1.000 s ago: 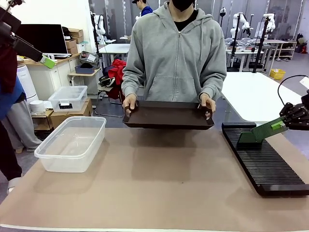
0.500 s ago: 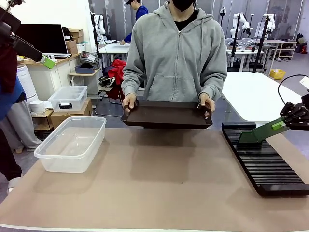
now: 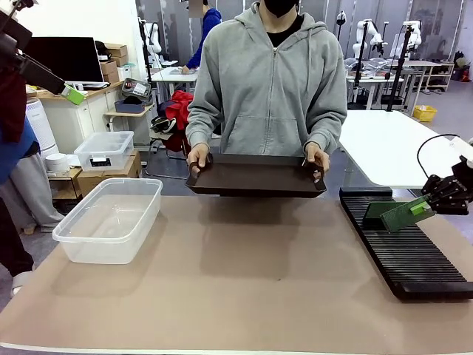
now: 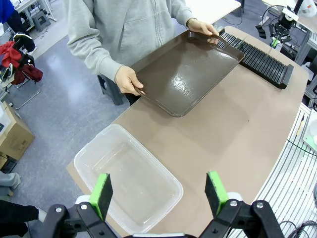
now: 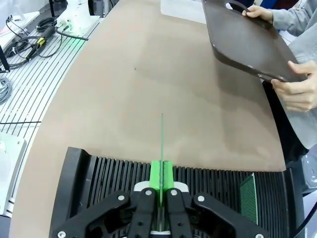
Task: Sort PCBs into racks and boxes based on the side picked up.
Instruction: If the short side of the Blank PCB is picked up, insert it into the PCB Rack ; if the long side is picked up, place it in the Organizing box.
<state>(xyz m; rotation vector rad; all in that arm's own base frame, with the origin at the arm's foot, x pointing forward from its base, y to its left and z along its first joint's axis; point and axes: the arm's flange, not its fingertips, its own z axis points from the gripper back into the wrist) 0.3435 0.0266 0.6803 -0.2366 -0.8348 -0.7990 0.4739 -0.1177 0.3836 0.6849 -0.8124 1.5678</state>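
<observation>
Right wrist view: right gripper (image 5: pixel 161 186), jaws clenched on a PCB (image 5: pixel 162 144), should align it edge-on above one rack (image 5: pixel 208 184) slot.

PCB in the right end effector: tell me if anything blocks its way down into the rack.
Nothing visible does. The right end effector holds the PCB edge-on above open slots of the rack; the other PCB stands off to one side.

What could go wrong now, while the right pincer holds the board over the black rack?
The PCB hangs tilted in the right pincer, so its edge may miss a narrow slot of the rack. It may also bump the other PCB already standing in the rack.
</observation>
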